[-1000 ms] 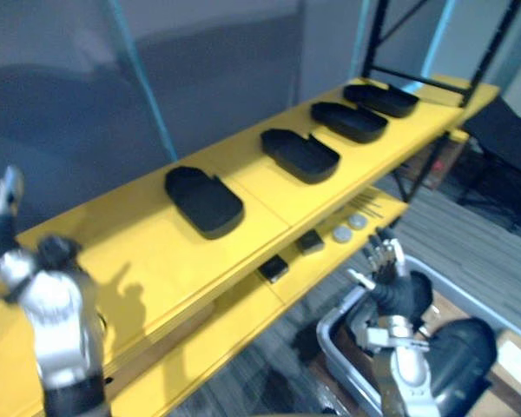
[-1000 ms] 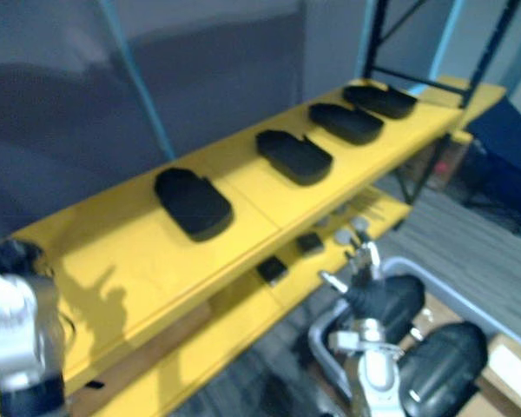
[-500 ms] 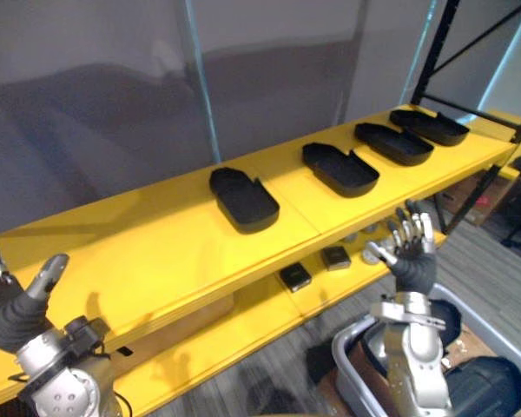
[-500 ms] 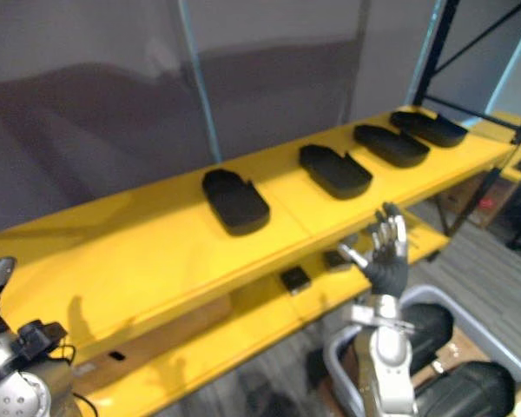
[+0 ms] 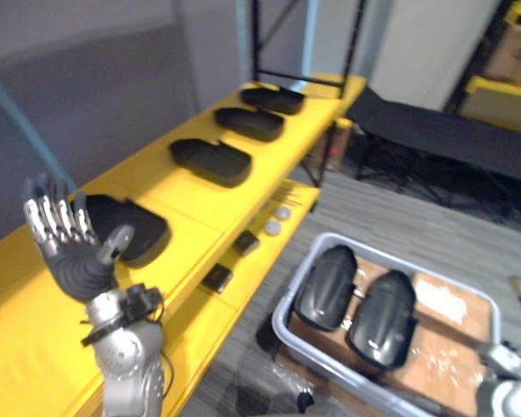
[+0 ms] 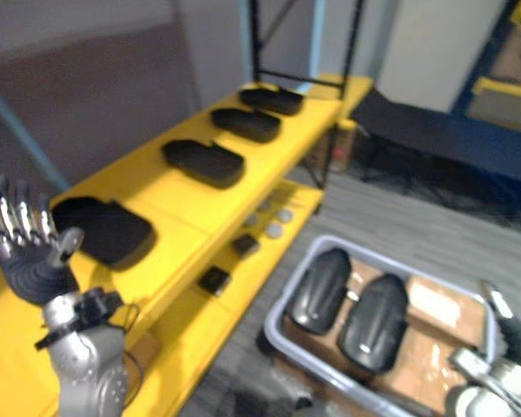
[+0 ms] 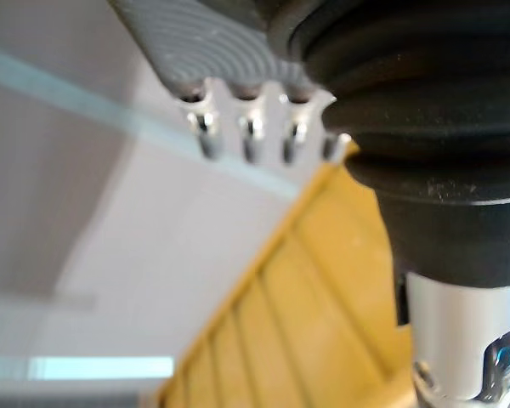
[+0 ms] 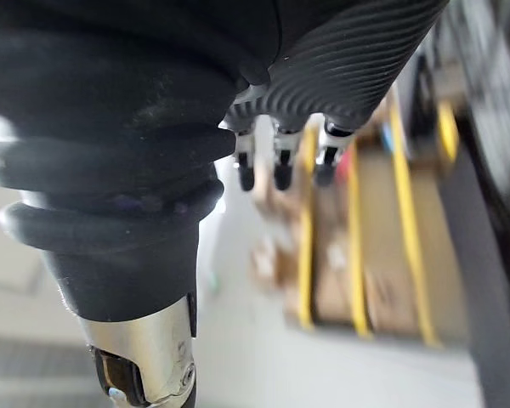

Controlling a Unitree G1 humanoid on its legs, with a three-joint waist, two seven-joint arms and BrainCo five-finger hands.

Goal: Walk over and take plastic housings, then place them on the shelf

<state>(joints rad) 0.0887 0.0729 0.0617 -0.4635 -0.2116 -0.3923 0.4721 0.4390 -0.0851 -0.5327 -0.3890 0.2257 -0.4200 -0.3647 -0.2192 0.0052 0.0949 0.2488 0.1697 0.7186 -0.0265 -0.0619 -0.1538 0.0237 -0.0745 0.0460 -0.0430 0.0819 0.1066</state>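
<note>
Four black plastic housings lie in a row on the yellow shelf (image 5: pixel 182 195): the nearest housing (image 5: pixel 122 228), a second (image 5: pixel 210 161), a third (image 5: pixel 248 123) and the farthest (image 5: pixel 273 98). Two more black housings (image 5: pixel 324 287) (image 5: pixel 382 317) lie side by side in a grey bin (image 5: pixel 285 300) on the floor to the right. My left hand (image 5: pixel 69 252) is raised in front of the nearest shelf housing, open with straight fingers (image 7: pixel 246 136) and holding nothing. My right hand (image 6: pixel 514 334) is low at the right edge, beside the bin, open and empty, its fingers (image 8: pixel 276 170) straight.
The lower yellow shelf carries small black boxes (image 5: pixel 217 278) (image 5: pixel 246 243) and round discs (image 5: pixel 273 228). Cardboard (image 5: pixel 443 347) lies under the bin. A black rack post (image 5: pixel 256 43) stands at the shelf's far end. A dark low cot (image 5: pixel 434 139) stands at the back right.
The camera has swung right, bringing the bin with two housings further into view. My left hand has moved in front of the shelf. My right hand has moved to the lower right corner.
</note>
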